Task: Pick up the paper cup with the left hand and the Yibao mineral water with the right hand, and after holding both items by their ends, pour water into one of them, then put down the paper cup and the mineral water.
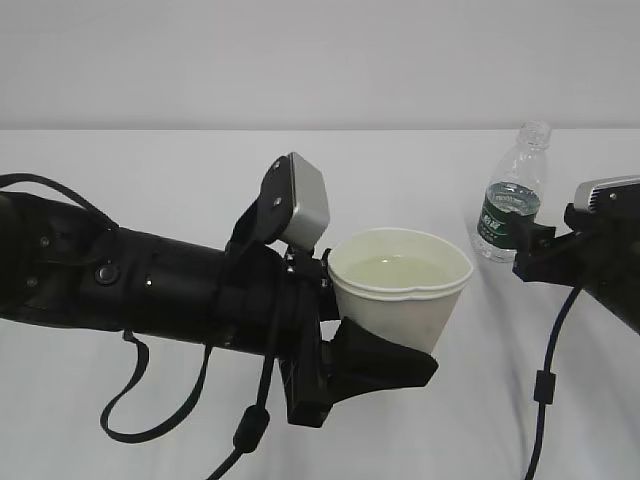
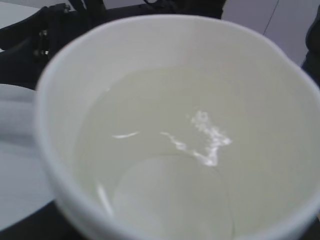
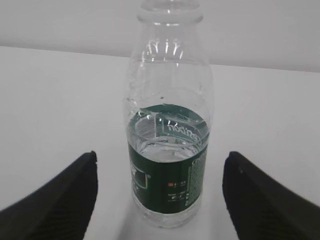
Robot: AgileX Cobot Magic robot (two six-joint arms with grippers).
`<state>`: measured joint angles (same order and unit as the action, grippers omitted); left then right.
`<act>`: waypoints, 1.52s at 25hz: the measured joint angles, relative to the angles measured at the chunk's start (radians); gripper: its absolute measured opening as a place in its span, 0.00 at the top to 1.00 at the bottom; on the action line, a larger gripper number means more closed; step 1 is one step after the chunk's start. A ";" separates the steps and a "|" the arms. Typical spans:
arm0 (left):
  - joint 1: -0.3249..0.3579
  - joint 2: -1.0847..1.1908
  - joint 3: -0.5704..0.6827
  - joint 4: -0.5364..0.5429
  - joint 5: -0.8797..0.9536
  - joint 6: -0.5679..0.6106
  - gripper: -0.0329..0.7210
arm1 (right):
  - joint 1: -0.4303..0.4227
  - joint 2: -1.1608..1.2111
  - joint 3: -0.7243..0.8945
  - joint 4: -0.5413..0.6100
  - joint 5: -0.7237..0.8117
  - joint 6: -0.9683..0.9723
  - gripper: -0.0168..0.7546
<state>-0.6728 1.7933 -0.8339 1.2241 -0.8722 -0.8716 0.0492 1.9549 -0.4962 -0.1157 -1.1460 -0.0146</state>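
A: Left side first. What's the left hand (image 1: 385, 345) doing?

B: Clamped on the paper cup (image 1: 402, 300). Black jaws grip it low on the wall, cup upright, lifted clear of the table (image 1: 150, 170). Its rim looks a bit squeezed on the near side.

A: Anything inside?

B: Yes, water. The left wrist view looks straight down into the paper cup (image 2: 175, 130): pale liquid with a bright glint on it, round bottom showing through. It fills most of the cup.

A: Where's the cup over the table?

B: Held about mid-table, nearer the front edge than the back.

A: Right side?

B: The Yibao mineral water (image 1: 513, 195) stands upright on the table, near the back edge, toward the right. No cap on it. Green label band, water level sits within the label's height.

A: Is the right hand (image 1: 528, 245) holding it?

B: No. Jaws spread wide, released. In the right wrist view both fingers (image 3: 55, 197) sit well out to either side of the bottle (image 3: 167, 150), neither touching it.

A: And in the exterior view?

B: The gripper tip sits just at the bottle's right side, around label height.

A: Bottle and cup touching?

B: No, apart, the bottle farther back and to the right.
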 joint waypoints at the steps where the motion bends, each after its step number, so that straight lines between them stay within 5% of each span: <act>1: 0.000 0.000 0.000 -0.011 0.007 0.000 0.39 | 0.000 -0.006 0.008 0.000 0.000 0.000 0.21; 38: 0.012 0.079 0.000 -0.676 0.090 0.486 0.39 | 0.000 -0.116 0.135 -0.008 0.000 0.000 0.21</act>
<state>-0.6608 1.8721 -0.8339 0.5483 -0.7821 -0.3852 0.0492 1.8389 -0.3612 -0.1233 -1.1460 -0.0146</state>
